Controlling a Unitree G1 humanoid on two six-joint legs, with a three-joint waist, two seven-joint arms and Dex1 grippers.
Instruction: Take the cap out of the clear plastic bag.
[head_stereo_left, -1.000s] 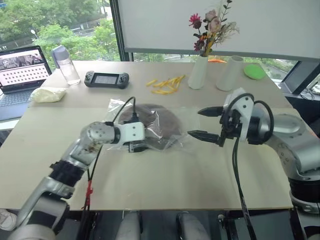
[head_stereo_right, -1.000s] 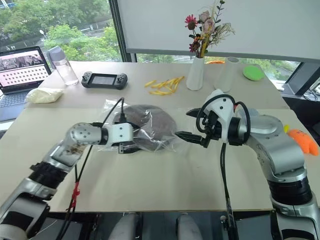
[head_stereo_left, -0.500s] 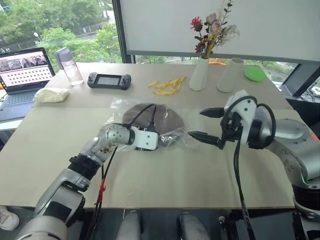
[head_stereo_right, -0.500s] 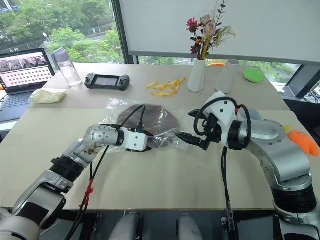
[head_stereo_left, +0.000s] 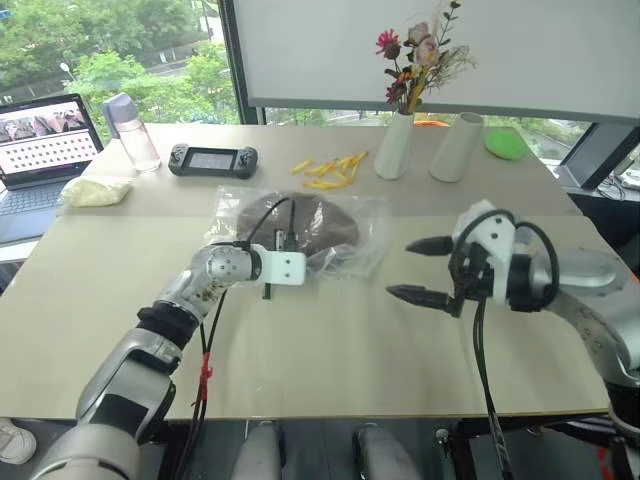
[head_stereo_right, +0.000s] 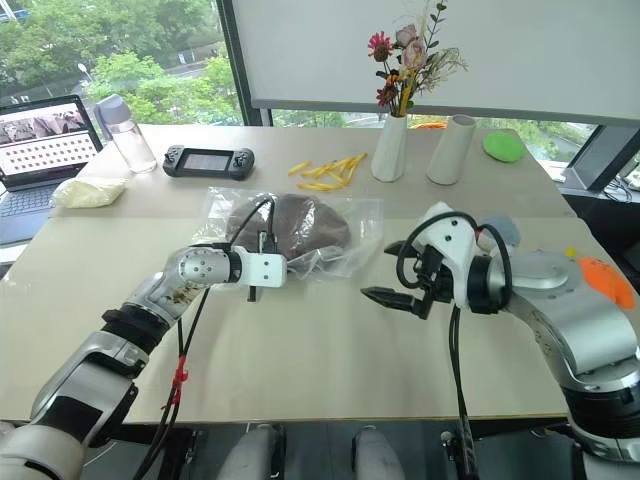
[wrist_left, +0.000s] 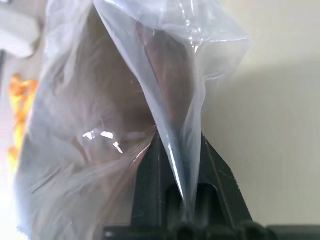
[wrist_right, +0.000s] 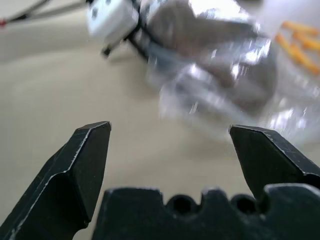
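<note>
The clear plastic bag (head_stereo_left: 345, 240) lies crinkled on the middle of the table, with the dark brown cap (head_stereo_left: 305, 216) inside it. My left gripper (head_stereo_left: 300, 268) is at the bag's near edge, shut on a fold of the plastic. In the left wrist view the film rises from between the closed fingers (wrist_left: 150, 170), and the cap (wrist_left: 100, 100) shows through it. My right gripper (head_stereo_left: 402, 268) hovers open to the right of the bag, apart from it. The right wrist view has the bag (wrist_right: 215, 85) beyond its spread fingertips (wrist_right: 95, 140).
Along the far side of the table stand a laptop (head_stereo_left: 45, 140), a water bottle (head_stereo_left: 130, 130), a white pouch (head_stereo_left: 95, 190), a game controller (head_stereo_left: 212, 160), yellow strips (head_stereo_left: 330, 170), a flower vase (head_stereo_left: 397, 145) and a white cylinder (head_stereo_left: 455, 148). An orange toy (head_stereo_right: 605, 282) lies far right.
My left gripper has gone from open to shut, pinching the bag's near edge while reaching forward. The bag is more bunched. My right gripper has sunk and drawn back slightly, still open.
</note>
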